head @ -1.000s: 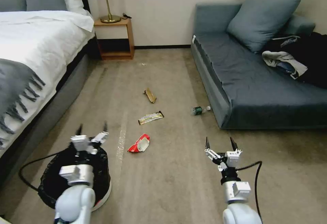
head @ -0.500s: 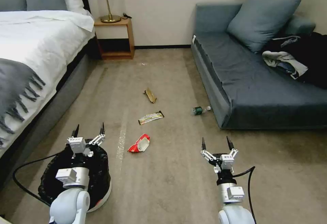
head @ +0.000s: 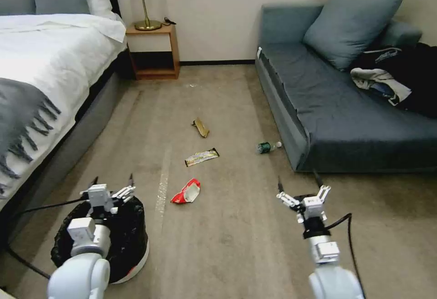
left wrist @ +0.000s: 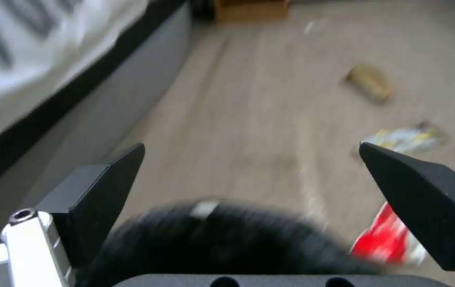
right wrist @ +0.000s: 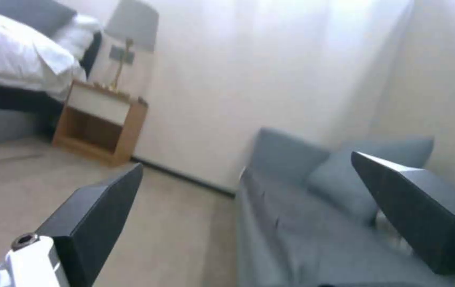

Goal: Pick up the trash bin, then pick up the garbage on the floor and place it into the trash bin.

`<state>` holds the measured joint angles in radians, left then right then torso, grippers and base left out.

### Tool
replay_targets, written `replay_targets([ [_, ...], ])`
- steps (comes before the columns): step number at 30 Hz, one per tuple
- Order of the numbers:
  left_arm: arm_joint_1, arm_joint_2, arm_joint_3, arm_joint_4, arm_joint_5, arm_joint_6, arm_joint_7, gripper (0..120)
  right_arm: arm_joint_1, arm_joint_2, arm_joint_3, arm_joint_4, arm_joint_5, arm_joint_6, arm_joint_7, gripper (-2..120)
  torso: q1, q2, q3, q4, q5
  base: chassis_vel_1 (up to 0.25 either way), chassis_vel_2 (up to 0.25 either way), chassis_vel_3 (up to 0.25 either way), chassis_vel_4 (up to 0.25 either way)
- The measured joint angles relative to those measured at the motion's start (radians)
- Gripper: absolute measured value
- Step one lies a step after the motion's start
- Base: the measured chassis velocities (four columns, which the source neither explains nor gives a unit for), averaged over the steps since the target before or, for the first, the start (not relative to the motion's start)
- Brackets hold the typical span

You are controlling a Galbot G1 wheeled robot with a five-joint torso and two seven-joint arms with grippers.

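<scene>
The small round trash bin with the crinkly black bag (head: 123, 240) sits on the tan carpet (head: 236, 244) at about 7 o'clock, close to the bed (head: 45, 62). The left gripper (head: 113, 183) hangs over the bin's far rim with its two fingers wide apart, holding nothing. I think the robot is on step one, getting the bin. Next the claw should go down and close on the rim. The crumpled red-and-white wrapper (head: 186, 192) lies just beside the bin at 1 o'clock. The right gripper (head: 298, 180) waits at 5 o'clock, fingers apart too.
</scene>
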<state>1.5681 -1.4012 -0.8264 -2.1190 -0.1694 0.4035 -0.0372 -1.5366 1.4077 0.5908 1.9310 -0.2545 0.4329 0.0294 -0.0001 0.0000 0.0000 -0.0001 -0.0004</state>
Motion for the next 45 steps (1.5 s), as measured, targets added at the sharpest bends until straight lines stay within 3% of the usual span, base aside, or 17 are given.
replay_targets([
  [5, -0.004, 0.023, -0.058, 0.024, -0.047, 0.056, -0.040, 100, -0.010, -0.014, -0.002, 0.029, 0.012, 0.022, 0.006, 100, 0.000, 0.000, 0.000, 0.0000, 0.0003, 0.000, 0.000, 0.000, 0.000],
  [6, 0.002, 0.031, -0.088, 0.041, -0.070, 0.074, -0.056, 100, -0.017, -0.006, -0.013, 0.039, 0.016, 0.029, 0.006, 100, 0.000, 0.000, 0.000, 0.0000, 0.0003, 0.000, 0.000, 0.000, 0.000],
  [10, 0.010, 0.034, -0.099, 0.048, -0.076, 0.084, -0.065, 100, -0.018, 0.002, -0.021, 0.040, 0.021, 0.029, 0.006, 100, 0.000, 0.000, 0.000, 0.0000, 0.0004, 0.000, 0.000, 0.000, 0.000],
  [11, 0.024, 0.036, -0.108, 0.049, -0.088, 0.110, -0.122, 100, -0.015, 0.013, -0.039, 0.034, 0.053, 0.023, 0.007, 100, 0.000, 0.000, 0.000, 0.0000, 0.0003, 0.000, 0.000, 0.000, 0.000],
  [14, 0.053, 0.040, -0.128, 0.035, -0.095, 0.133, -0.167, 100, -0.012, 0.010, -0.050, 0.031, 0.096, -0.003, 0.013, 100, 0.000, 0.000, 0.000, 0.0001, 0.0004, 0.000, 0.000, 0.000, 0.000],
  [17, 0.065, 0.045, -0.140, 0.032, -0.095, 0.135, -0.168, 100, -0.011, 0.005, -0.050, 0.030, 0.103, -0.009, 0.014, 100, 0.000, 0.000, 0.000, 0.0000, 0.0004, 0.000, 0.000, 0.000, 0.000],
  [21, 0.094, 0.056, -0.179, 0.025, -0.075, 0.157, -0.123, 100, -0.012, -0.007, -0.040, 0.028, 0.107, -0.011, 0.014, 100, 0.000, 0.000, 0.000, 0.0001, 0.0004, 0.000, 0.000, 0.000, 0.000],
  [29, 0.104, 0.058, -0.176, 0.053, -0.067, 0.154, -0.131, 100, -0.017, -0.015, -0.034, 0.028, 0.113, -0.002, 0.018, 100, 0.000, 0.000, 0.000, 0.0001, 0.0004, 0.000, 0.000, 0.000, 0.000],
  [33, 0.106, 0.048, -0.171, 0.079, -0.202, 0.185, -0.122, 100, -0.017, -0.034, -0.024, 0.023, 0.128, 0.003, 0.022, 100, 0.000, 0.000, 0.000, 0.0000, 0.0004, 0.000, 0.000, 0.000, 0.000],
  [45, 0.095, 0.047, -0.177, 0.121, -0.208, 0.220, -0.087, 100, -0.003, -0.033, -0.029, 0.007, 0.130, 0.008, 0.025, 100, 0.000, 0.000, 0.000, 0.0000, 0.0004, 0.000, 0.000, 0.000, 0.000],
])
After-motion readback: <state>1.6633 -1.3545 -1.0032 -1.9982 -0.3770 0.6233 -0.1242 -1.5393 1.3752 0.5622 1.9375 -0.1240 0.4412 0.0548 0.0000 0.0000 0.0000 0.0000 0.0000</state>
